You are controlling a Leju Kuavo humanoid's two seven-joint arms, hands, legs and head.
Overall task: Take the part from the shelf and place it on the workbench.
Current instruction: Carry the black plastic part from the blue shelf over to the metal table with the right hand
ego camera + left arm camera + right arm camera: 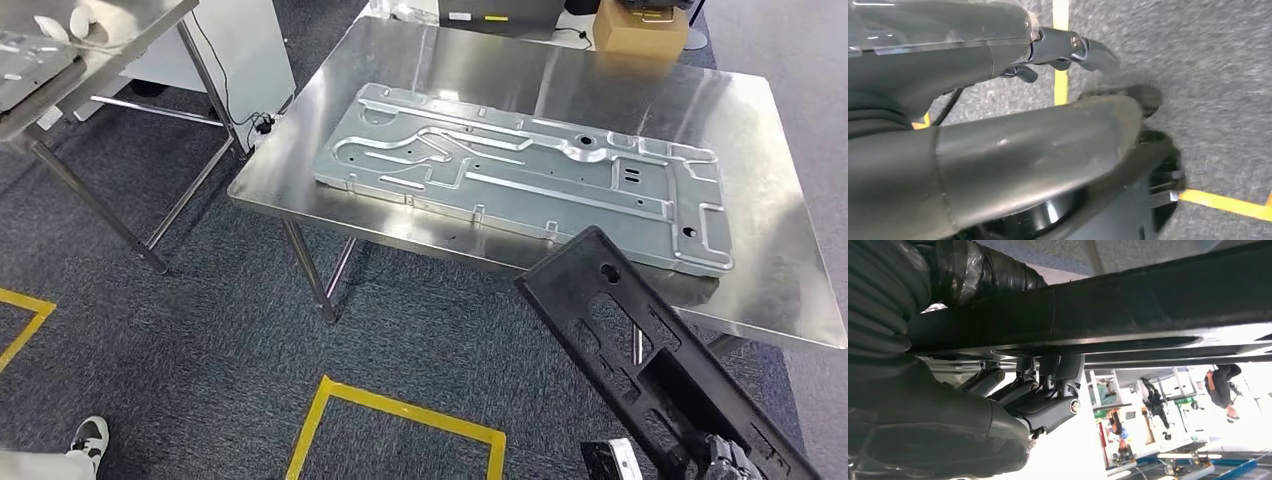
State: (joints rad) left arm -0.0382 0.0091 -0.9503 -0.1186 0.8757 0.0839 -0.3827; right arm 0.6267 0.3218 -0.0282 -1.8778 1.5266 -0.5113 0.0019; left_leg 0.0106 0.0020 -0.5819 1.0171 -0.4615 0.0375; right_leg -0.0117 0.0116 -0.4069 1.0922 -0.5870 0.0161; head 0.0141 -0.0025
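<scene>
Head view: right robot hand [715, 455] grips black part [640, 340], its far end over the steel desk [780, 200] edge.
Silver stamped panel [520, 170] lies on desk. Left robot hand [1068, 50] hangs above carpet, fingers apart, holding nothing.

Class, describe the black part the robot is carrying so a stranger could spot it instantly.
Start at the steel workbench bearing a large silver stamped panel. Just off its near edge, the right hand holds a long black part; unlike the shiny panel, it is matte, narrow, and slotted.
</scene>
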